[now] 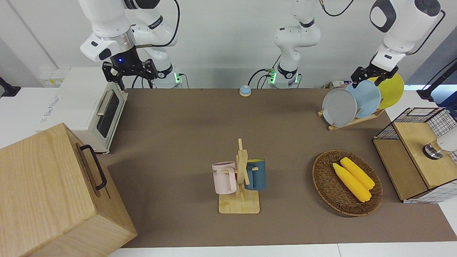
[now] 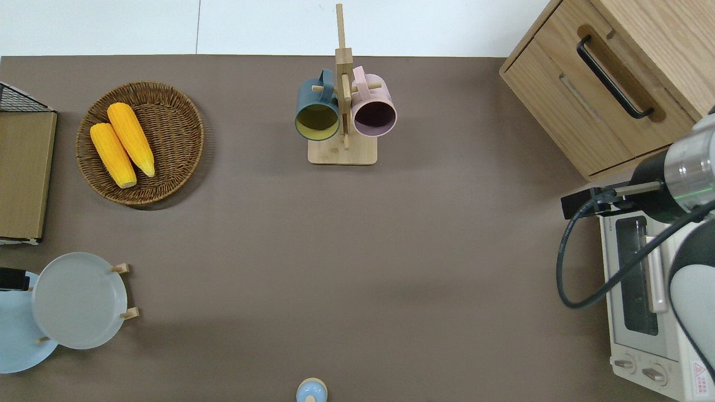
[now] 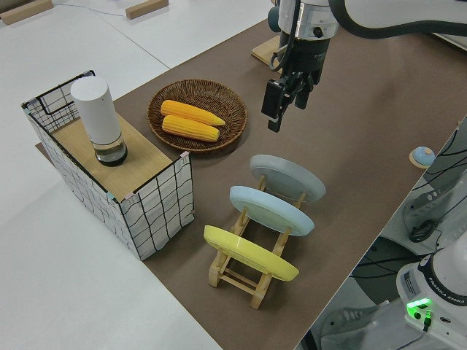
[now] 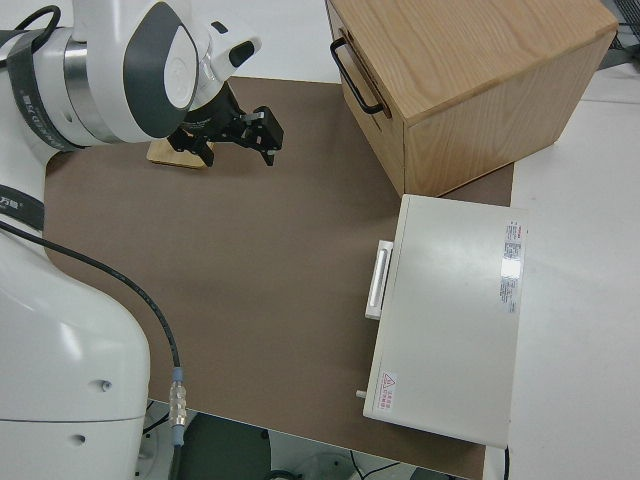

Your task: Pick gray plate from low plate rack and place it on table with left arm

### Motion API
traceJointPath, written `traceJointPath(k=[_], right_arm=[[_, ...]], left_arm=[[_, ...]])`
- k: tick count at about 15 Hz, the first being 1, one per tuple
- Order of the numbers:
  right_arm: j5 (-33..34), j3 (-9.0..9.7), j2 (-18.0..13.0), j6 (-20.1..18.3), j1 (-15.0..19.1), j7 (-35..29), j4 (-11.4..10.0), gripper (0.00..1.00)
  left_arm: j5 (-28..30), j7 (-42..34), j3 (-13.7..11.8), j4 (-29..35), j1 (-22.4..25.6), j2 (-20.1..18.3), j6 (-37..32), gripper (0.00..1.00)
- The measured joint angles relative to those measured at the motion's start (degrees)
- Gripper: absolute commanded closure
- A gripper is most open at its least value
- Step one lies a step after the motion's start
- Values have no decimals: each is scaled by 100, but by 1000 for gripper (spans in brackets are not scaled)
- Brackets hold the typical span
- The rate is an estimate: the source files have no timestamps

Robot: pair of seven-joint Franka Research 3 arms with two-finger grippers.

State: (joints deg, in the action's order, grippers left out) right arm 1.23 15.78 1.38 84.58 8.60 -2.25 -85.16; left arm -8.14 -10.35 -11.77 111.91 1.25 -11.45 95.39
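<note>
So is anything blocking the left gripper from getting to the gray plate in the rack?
Nothing visible does. The left gripper hangs open in the air above the low plate rack. The gray plate is the end plate, with only bare table beside it.

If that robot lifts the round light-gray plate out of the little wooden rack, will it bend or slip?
The round light-gray plate looks rigid, so it probably won't bend. Its smooth surface may be slippery between fingers. Leaning on the low wooden slat rack, it could tip if nudged.
</note>
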Motion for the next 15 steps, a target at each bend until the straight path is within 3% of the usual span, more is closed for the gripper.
traceJointPath(k=[6,15], right_arm=[[0,0,0,0,0,0,0,17],[0,0,0,0,0,0,0,17]], left_arm=[[-43,-1,-102,904,117,-12,846,5],[-45,0,-78,1451,128,-82,1297,5]])
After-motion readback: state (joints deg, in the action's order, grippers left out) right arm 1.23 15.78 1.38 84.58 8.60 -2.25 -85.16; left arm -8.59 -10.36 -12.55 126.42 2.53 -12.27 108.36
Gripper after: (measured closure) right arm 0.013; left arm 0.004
